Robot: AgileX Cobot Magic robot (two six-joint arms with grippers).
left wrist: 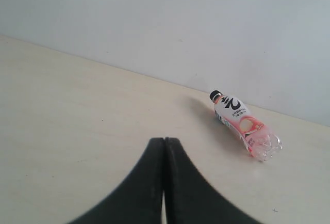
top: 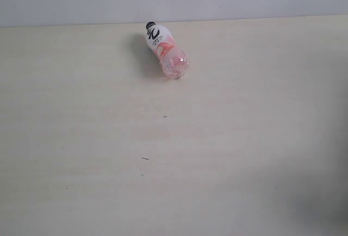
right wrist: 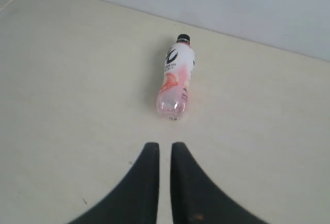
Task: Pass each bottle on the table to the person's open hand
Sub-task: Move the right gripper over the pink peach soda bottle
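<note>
I see one pink-labelled bottle lying on its side at the table's far edge, both grippers nearly closed and empty, so I'd open the right gripper wide before straddling its middle.

There is 1 pink bottle on 1 table. There are 2 black grippers, the left gripper and the right gripper.

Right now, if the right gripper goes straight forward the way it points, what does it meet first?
Probably the bottle. It lies on the table almost straight ahead of the right gripper, clear base toward it, with only bare tabletop between. The gripper's height is unclear, so it might pass over.
</note>
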